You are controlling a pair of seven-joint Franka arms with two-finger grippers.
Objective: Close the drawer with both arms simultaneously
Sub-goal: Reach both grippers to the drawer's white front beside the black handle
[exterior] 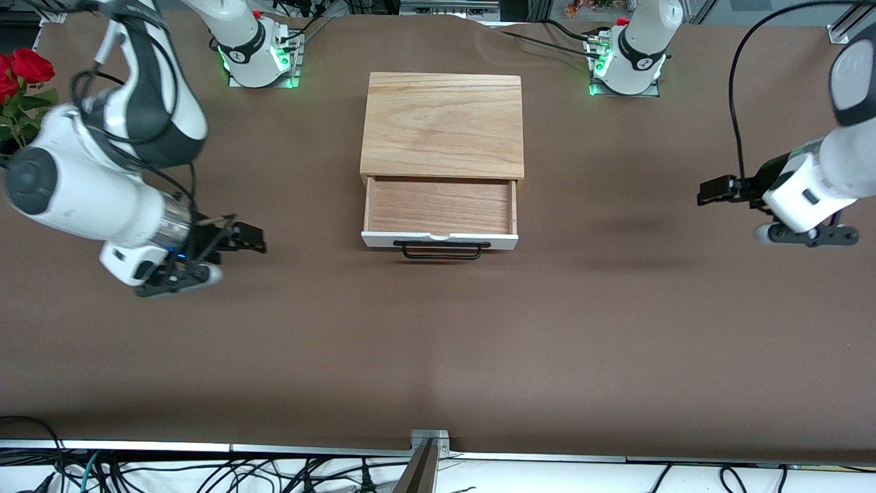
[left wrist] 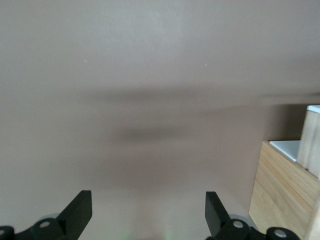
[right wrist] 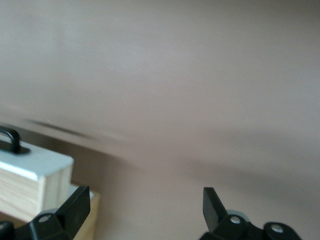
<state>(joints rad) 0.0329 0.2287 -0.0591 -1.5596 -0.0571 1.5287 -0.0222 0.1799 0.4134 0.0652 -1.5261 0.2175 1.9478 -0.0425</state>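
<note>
Midway along the brown surface (exterior: 438, 342), the drawer (exterior: 439, 207) stood pulled out of its wooden box (exterior: 443, 125), with nothing in its tray.

Its white front panel and black handle (exterior: 440, 250) faced the front camera, the tray bare wood inside. Both arms hung high off to either side, well apart from the drawer, wrists turned inward toward it. Over the surface toward its own end, the left end effector (exterior: 715, 188) had its fingers (left wrist: 77, 212) spread wide and held nothing; its wrist view caught a corner of the box (left wrist: 280, 195). Likewise the right end effector (exterior: 248, 238), over the surface at its end, was released with fingers (right wrist: 75, 207) parted, the drawer's panel corner (right wrist: 32, 165) showing beside one of them.
</note>
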